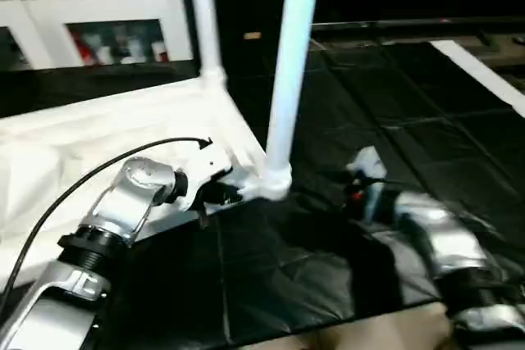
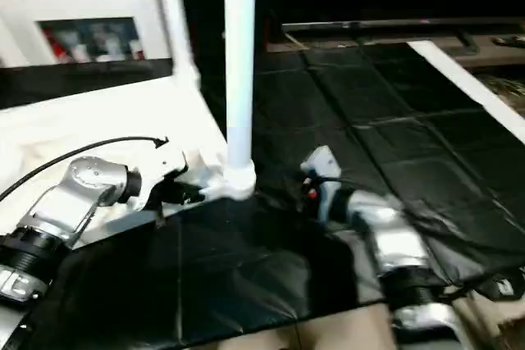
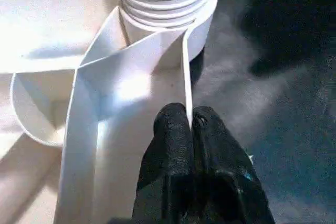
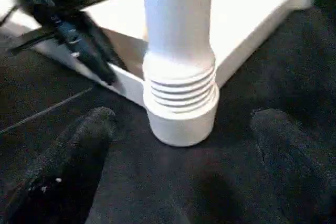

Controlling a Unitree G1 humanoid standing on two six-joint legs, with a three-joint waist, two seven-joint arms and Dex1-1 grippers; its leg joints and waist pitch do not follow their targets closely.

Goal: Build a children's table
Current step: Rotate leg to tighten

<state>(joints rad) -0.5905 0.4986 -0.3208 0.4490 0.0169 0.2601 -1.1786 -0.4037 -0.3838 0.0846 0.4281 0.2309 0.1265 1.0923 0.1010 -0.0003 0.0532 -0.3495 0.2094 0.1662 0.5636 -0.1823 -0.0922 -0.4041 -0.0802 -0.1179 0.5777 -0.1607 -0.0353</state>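
Kids' table top [image 1: 98, 133], white, upside down on black floor mat [image 1: 394, 112]. Two legs up in corner sockets: near leg [image 1: 291, 71] standing between the two grippers, far leg [image 1: 205, 18] at the corner behind it.

Left gripper [image 3: 190, 121]: fingers [image 3: 170, 129] pressed together, pinching a thin white rib of the top's underside, just beside the near corner socket [image 3: 202, 30]. Ribbed screw end of near leg straight ahead of fingertips, seated in socket. In left eye view, gripper [image 1: 220, 193] sits at the top's edge, touching it, close to leg base.

Right gripper [image 4: 181, 124]: fingers [image 4: 79, 145] spread wide, one each side of near leg's base, not touching it; dark mat showing in the gaps. Threaded collar of leg between and just ahead of fingertips. Left gripper's black fingers visible beyond, at the top's rim. In head views, right gripper [image 2: 316, 174] low over mat, near the leg base, apart from it.

White glass-door cabinet [image 1: 107, 34] well beyond the top, far from both sets of fingers.
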